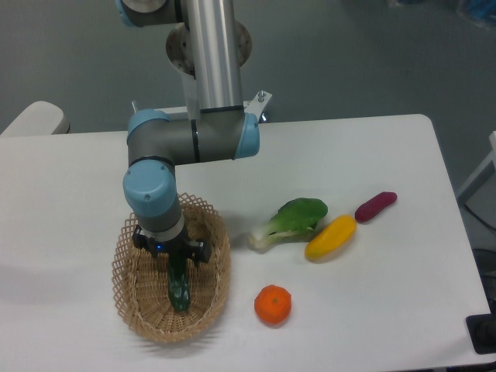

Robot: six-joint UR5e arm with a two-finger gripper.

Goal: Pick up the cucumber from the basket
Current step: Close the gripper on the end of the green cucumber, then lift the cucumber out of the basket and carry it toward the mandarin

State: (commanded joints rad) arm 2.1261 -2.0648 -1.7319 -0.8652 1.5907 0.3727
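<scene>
The dark green cucumber [179, 288] lies lengthwise inside the tan wicker basket [133, 310] at the front left of the table. My gripper [175, 259] points straight down into the basket over the cucumber's far end. Its black fingers [198, 251] stand spread on either side of that end, so the gripper looks open. The wrist hides the fingertips and the top of the cucumber, so contact cannot be made out.
To the right of the basket lie an orange [273, 304], a leafy bok choy [291, 221], a yellow vegetable [331, 237] and a small purple vegetable [375, 206]. The table's right edge is near the purple one.
</scene>
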